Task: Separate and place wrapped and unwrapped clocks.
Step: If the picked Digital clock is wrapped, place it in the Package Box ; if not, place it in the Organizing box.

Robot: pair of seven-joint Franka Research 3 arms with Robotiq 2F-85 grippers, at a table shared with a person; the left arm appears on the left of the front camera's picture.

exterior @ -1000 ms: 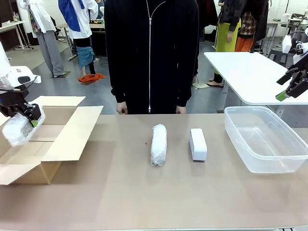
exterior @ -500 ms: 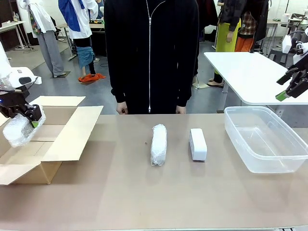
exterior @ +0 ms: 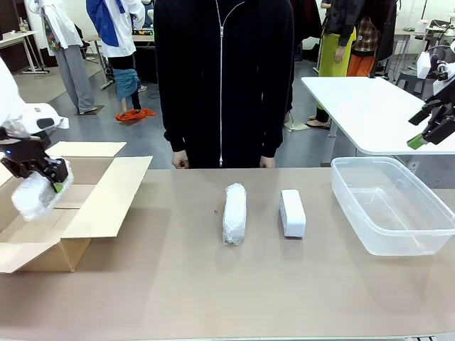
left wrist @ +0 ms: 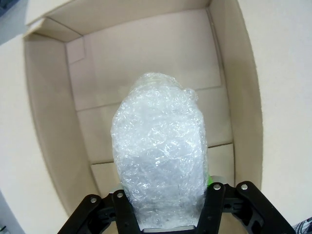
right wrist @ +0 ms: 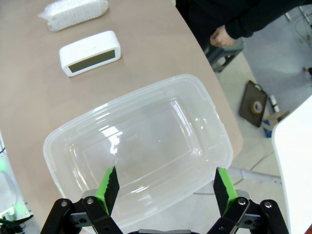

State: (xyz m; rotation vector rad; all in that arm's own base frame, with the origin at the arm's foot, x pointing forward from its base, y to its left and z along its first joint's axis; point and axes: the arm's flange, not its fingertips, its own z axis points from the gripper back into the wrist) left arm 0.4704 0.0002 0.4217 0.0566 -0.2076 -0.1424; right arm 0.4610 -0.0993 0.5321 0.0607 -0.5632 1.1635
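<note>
My left gripper (exterior: 48, 179) is shut on a wrapped clock (exterior: 32, 195), a bubble-wrap bundle hanging over the open cardboard box (exterior: 106, 192) at the table's left. From the left wrist, that bundle (left wrist: 158, 156) sits between my left gripper's (left wrist: 163, 200) jaws above the box floor (left wrist: 146, 58). A second wrapped clock (exterior: 234, 213) and the bare white unwrapped clock (exterior: 292, 212) lie side by side mid-table. My right gripper (exterior: 421, 139) is open, raised at the far right. Its wrist view looks past the open right gripper (right wrist: 165, 183) at the unwrapped clock (right wrist: 90, 53) and the wrapped clock (right wrist: 73, 13).
A clear plastic bin (exterior: 350, 195) stands on the table's right, below my right gripper, with its rim (right wrist: 214, 112) showing in the right wrist view. A person in black stands at the far edge, hands (exterior: 180, 160) by the table. A white table is behind the bin.
My left gripper has shifted slightly right and down over the box with the wrapped bundle still between its jaws. The right arm and the table's clocks have stayed put.
</note>
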